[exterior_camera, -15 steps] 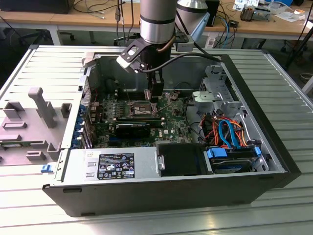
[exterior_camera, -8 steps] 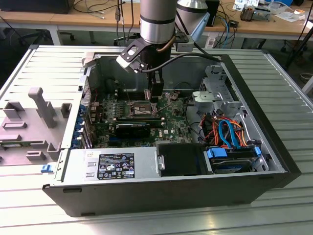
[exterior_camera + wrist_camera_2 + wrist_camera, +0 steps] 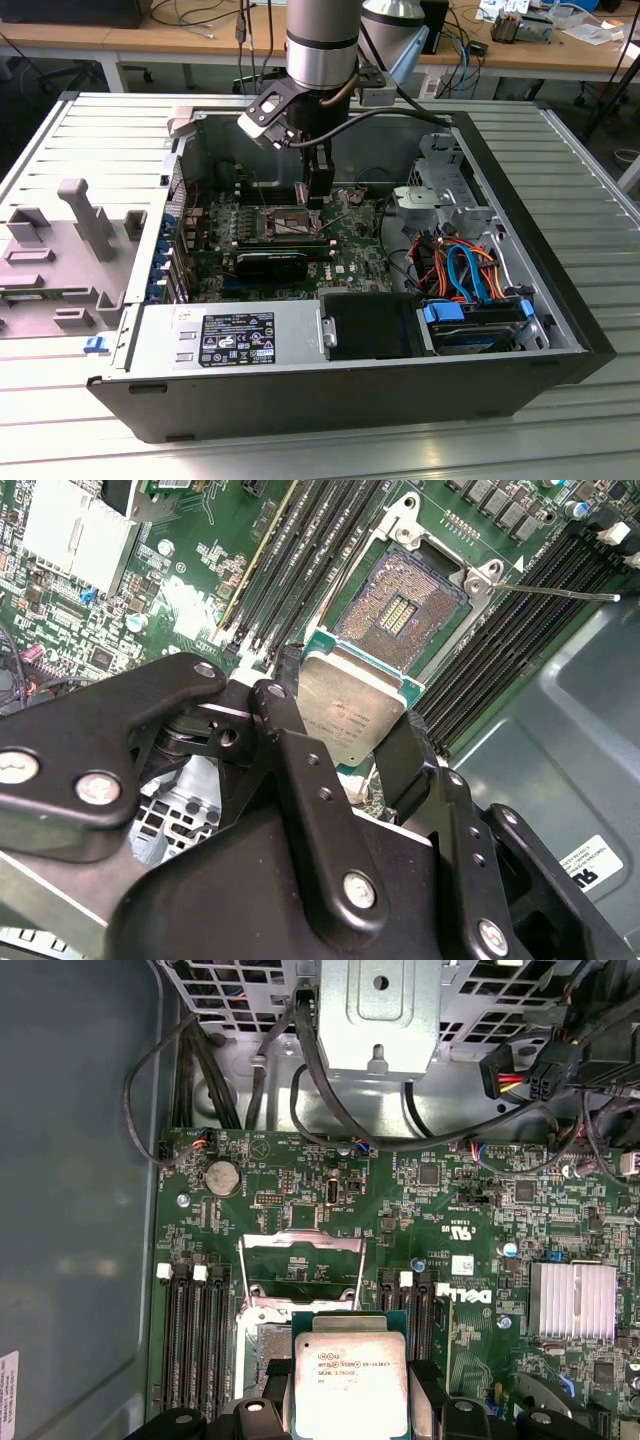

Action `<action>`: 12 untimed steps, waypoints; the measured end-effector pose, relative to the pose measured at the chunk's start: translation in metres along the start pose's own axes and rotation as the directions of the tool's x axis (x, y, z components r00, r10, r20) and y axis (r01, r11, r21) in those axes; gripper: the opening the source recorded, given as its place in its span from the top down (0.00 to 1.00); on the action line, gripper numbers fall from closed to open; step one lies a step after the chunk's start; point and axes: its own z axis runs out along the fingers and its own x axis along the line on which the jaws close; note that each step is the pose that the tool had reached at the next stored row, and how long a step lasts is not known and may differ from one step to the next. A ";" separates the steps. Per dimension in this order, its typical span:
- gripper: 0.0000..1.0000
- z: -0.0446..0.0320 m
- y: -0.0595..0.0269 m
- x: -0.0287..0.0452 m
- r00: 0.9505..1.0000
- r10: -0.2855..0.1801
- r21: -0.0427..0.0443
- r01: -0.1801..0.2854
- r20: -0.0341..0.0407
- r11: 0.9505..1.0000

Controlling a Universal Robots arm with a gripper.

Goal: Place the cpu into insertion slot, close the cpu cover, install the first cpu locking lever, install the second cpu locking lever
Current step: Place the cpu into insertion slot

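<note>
My gripper [image 3: 318, 200] hangs inside the open computer case, just above the motherboard's insertion slot [image 3: 285, 223]. It is shut on the cpu [image 3: 350, 705], a flat silver-grey square held by two opposite edges between the black fingers [image 3: 285, 695]. In both wrist views the cpu [image 3: 350, 1385] hovers partly over the bare insertion slot [image 3: 400, 610], offset to one side and apart from it. The cpu cover [image 3: 302, 1243], a thin silver frame, stands swung open beyond the slot. A thin wire locking lever [image 3: 560, 590] sticks out, released, beside the slot.
Memory slots [image 3: 195, 1340] flank the socket on both sides. A finned heat sink [image 3: 572, 1300], a metal drive cage [image 3: 440, 195], coloured cables [image 3: 465, 270] and the power supply [image 3: 230, 340] fill the case. A grey fixture [image 3: 85, 215] lies at the exterior view's left.
</note>
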 end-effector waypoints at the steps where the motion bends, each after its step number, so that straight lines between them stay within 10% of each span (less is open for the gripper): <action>1: 0.46 0.0000 0.0000 0.0000 1.000 0.001 0.000 -0.001 0.000 1.000; 12: 0.46 0.0000 0.0000 0.0000 1.000 0.013 0.000 -0.013 0.000 1.000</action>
